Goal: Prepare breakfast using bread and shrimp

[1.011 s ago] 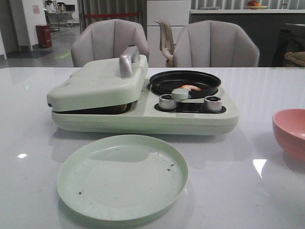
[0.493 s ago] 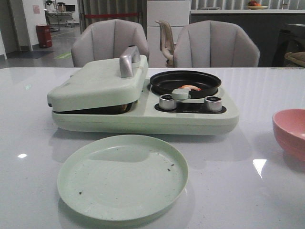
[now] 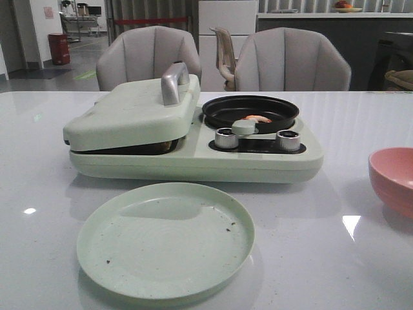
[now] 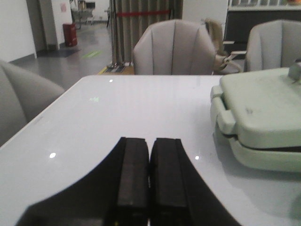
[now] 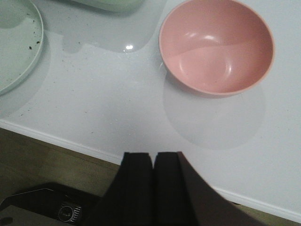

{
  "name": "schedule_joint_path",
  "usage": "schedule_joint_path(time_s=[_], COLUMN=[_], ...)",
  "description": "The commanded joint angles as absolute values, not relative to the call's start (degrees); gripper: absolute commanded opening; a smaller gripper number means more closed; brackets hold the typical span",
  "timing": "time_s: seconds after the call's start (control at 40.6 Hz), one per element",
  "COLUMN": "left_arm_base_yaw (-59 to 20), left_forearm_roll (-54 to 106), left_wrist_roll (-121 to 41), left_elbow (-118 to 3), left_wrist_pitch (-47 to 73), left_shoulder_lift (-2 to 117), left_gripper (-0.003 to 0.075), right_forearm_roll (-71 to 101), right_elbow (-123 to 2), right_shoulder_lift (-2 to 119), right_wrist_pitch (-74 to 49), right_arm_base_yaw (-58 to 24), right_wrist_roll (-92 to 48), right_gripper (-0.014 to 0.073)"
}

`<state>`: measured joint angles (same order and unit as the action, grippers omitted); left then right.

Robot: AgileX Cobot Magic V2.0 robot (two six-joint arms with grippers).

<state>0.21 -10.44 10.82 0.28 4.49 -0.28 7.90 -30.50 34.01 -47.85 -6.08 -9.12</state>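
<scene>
We see the shrimp (image 3: 258, 119) in the black pan (image 3: 250, 111) on the cooker (image 3: 193, 139). The green plate (image 3: 165, 240) sits just in front. Left gripper (image 4: 149, 181) and right gripper (image 5: 153, 181) both have fingers pressed together, holding nothing; pink bowl (image 5: 216, 44) sits right of the cooker, near the table edge (image 5: 70, 141).

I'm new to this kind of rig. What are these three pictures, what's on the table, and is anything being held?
A two-armed robot sits at a white table. One picture looks forward over it; the other two come from cameras on each wrist. The black left gripper and right gripper are both shut and hold nothing. On the table: a pale green breakfast cooker with its lid down, a small pink-orange shrimp in its black round pan, an empty pale green plate and an empty pink bowl. No bread shows.
</scene>
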Motion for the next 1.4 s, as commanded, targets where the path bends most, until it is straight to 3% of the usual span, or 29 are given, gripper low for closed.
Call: schedule_joint_path(time_s=[0.0,0.246,1.257,1.38], left_arm_base_yaw=[-1.0,-3.2,-3.2,-3.2], left_forearm_roll=[-10.3,-3.9,-3.4,-3.4], left_wrist_roll=[11.8,4.5,4.5,4.5], left_elbow=[1.5,1.5,1.5,1.5], left_wrist_pitch=[-2.5,-1.4,-1.4,-1.4], left_shoulder_lift=[-1.6,-1.6,-1.6,-1.6], left_gripper=[0.0111,0.0111,0.0111,0.0111], right_forearm_roll=[7.8,7.8,7.8,7.5], right_elbow=[-32.0,-32.0,-32.0,-29.8], right_shoulder_lift=[33.9,33.9,33.9,29.5], right_wrist_pitch=[-44.7,-44.8,-44.8,-42.1], right_arm_base_yaw=[-6.0,-6.0,-6.0,-5.1], right_wrist_roll=[-9.2,-9.2,-9.2,-9.6], right_gripper=[0.0043,0.0043,0.0043,0.0043])
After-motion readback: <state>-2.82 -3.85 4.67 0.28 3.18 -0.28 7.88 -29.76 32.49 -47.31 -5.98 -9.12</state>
